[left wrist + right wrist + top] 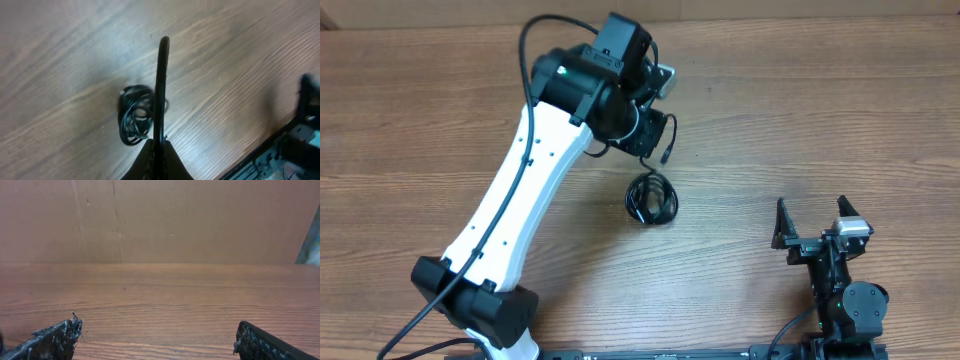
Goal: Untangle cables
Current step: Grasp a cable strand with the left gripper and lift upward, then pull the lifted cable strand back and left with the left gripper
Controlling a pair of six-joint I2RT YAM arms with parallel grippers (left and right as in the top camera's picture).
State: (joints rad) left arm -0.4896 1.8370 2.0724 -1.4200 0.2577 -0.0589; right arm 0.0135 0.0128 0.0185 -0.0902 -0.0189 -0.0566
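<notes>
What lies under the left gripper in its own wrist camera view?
The coiled cables lie on the wooden table, just beneath the shut left gripper. Its fingers cover the coil's right edge, so whether a strand is pinched cannot be seen.

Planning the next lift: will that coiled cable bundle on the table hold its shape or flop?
Likely floppy: the cables are thin cords in loose loops. Probably light, and may drag along together, since the loops overlap.
</notes>
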